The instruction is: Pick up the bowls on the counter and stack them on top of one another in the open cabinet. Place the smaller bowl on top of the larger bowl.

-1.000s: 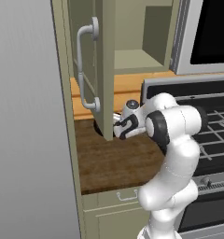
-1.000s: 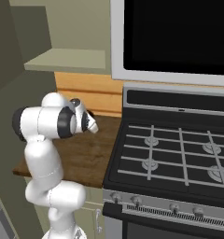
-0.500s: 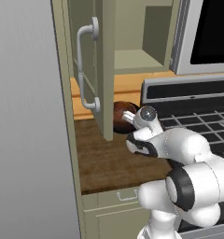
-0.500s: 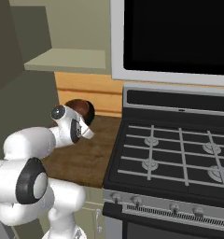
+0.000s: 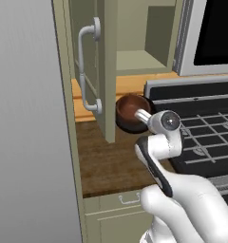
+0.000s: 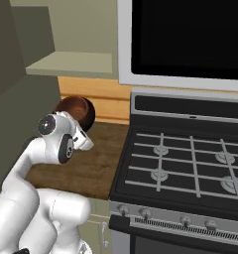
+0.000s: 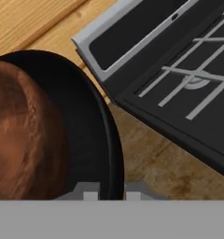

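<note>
Left base view: the smaller bowl sits inside the larger bowl held above the desk, between the open cabinet door and the stove.

Right base view: bare desk lies beside the stove edge.

Hand view: the fingers straddle the black rim and grip it.

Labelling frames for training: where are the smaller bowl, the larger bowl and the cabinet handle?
smaller bowl [image 7: 25,140], hand view, its brown inside.
larger bowl [image 7: 93,116], hand view, its black rim.
cabinet handle [image 5: 82,71], left base view, mid-bar.

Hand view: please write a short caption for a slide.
Brown bowl nested in the black bowl held above the counter, beside the stove.
</note>
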